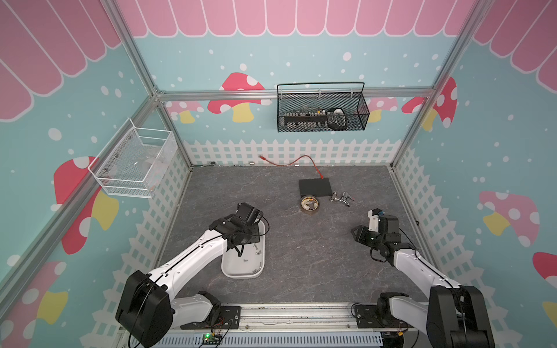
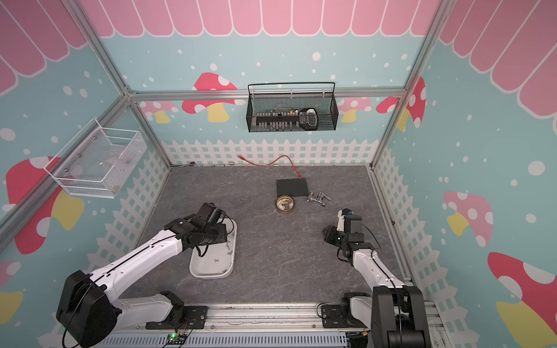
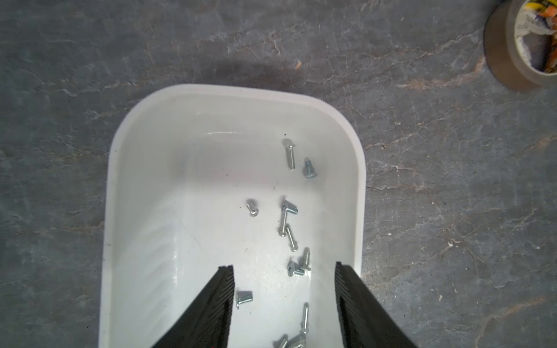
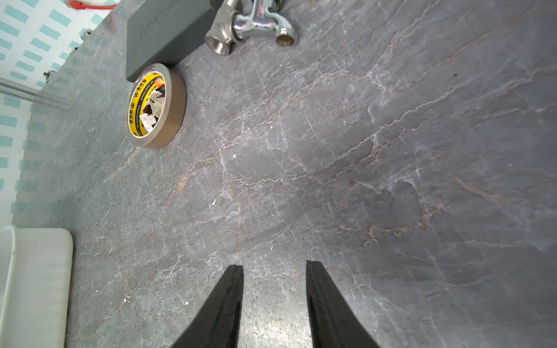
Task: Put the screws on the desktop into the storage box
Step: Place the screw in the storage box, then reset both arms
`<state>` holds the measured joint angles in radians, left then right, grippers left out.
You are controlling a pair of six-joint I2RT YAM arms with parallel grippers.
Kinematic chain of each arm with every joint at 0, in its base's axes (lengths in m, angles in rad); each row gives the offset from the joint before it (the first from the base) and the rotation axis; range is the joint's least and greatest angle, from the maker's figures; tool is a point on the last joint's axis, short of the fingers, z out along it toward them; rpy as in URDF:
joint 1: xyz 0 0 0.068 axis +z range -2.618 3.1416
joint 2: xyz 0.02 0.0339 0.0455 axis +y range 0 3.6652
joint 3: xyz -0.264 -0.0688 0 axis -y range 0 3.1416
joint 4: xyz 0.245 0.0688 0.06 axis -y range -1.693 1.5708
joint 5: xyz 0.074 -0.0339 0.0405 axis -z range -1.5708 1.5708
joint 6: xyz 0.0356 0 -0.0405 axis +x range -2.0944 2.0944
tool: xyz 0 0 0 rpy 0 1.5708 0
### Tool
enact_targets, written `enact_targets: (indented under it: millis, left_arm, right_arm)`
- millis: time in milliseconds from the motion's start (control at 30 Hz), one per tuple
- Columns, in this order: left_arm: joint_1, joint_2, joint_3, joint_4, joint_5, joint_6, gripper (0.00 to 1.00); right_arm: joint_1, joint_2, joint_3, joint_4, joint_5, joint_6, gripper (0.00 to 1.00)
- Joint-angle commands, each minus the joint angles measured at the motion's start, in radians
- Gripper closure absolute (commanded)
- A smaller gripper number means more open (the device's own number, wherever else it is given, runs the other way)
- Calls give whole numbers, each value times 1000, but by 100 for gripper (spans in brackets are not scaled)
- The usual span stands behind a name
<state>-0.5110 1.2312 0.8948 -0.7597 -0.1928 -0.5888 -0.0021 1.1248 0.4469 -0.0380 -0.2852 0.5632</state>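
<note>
My left claw (image 3: 282,266) hangs open and empty over the storage box (image 3: 235,90), where the screws (image 3: 290,153) lie loose. My right claw (image 4: 274,265) is open too, over bare surface (image 4: 391,135). I reckon the screws are light, hard, slippery and prone to roll, so I'd pinch across the shank. The tape roll (image 4: 177,99), faucet fitting (image 4: 256,21) and black box (image 4: 168,27) sit well apart and block nothing.

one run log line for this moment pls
left gripper: open over storage box | screws: in storage box | right gripper: open, empty, above desktop

Tape roll (image 1: 310,204), black box (image 1: 315,187) — tap fitting (image 1: 341,199).
</note>
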Motion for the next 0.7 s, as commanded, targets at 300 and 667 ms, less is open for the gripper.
enact_targets:
  millis: [300,667]
  left_arm:
    - [29,-405,-200,372,-450,-15,41]
    - [224,-662,-1043,1663,-357,478,26]
  right_arm:
    - [16,-317,-137,374,402,-224,51]
    - [14,-230,-446,986,491,-379,50]
